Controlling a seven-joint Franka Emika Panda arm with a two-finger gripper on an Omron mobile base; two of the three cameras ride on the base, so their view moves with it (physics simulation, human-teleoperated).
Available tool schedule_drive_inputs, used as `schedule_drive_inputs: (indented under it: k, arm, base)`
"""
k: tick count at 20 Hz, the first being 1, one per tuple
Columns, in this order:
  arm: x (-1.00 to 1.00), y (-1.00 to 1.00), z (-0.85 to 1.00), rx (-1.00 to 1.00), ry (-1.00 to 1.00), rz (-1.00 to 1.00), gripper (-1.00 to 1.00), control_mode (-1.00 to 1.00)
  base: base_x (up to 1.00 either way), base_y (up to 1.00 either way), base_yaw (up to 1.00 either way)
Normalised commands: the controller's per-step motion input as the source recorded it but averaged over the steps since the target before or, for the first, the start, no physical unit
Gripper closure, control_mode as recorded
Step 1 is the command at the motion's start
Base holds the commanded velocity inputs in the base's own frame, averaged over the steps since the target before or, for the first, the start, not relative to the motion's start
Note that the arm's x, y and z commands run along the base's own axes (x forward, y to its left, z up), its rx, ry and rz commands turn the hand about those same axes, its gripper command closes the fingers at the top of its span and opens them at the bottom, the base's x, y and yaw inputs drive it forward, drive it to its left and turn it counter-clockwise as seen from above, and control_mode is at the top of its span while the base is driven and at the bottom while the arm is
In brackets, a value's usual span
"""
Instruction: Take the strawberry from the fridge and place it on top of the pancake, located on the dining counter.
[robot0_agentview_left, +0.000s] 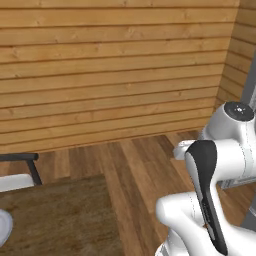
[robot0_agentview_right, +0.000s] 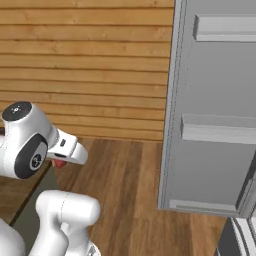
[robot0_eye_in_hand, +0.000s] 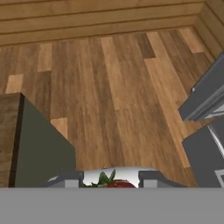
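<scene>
At six o'clock in the hand view, between the two dark finger tips of the gripper (robot0_eye_in_hand: 109, 180), sits the strawberry (robot0_eye_in_hand: 114, 183), red with little green leaves on top. Held tight there, with the jaws pinched close on both sides of it. Hangs high over brown floor boards (robot0_eye_in_hand: 113, 87). At eight o'clock, a corner of the dining counter (robot0_eye_in_hand: 8, 131), dark wood on top, grey-green down its side. At three o'clock, grey bits of the fridge (robot0_eye_in_hand: 205, 96).

From the right base view, shows as a small red spot (robot0_agentview_right: 59, 163) at nine o'clock, tucked under the white hand. At three o'clock stands the open fridge door, tall and grey, with two bins.

From the left base view, dining counter (robot0_agentview_left: 60, 215) at seven o'clock, with the edge of a round white plate (robot0_agentview_left: 4, 227) at the far left. Dark chair (robot0_agentview_left: 22, 162) just past it. Wood plank wall (robot0_agentview_left: 110, 70) at twelve o'clock.
</scene>
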Motion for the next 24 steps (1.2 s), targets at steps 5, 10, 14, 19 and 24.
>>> schedule_drive_inputs:
  k: [5, 10, 14, 19, 24]
  arm:
    - [0.00, 0.00, 0.00, 0.00, 0.00, 0.00, 1.00, 1.00]
    - [0.00, 0.00, 0.00, 0.00, 0.00, 0.00, 1.00, 1.00]
    - [0.00, 0.00, 0.00, 0.00, 0.00, 0.00, 1.00, 1.00]
    - [0.00, 0.00, 0.00, 0.00, 0.00, 0.00, 1.00, 1.00]
    - [0.00, 0.00, 0.00, 0.00, 0.00, 0.00, 1.00, 1.00]
  base:
    - [0.44, 0.47, -0.01]
    - [0.84, 0.00, 0.00]
    - [1.00, 0.00, -0.01]
    - [1.00, 0.02, -0.07]
    - [1.00, 0.08, -0.10]
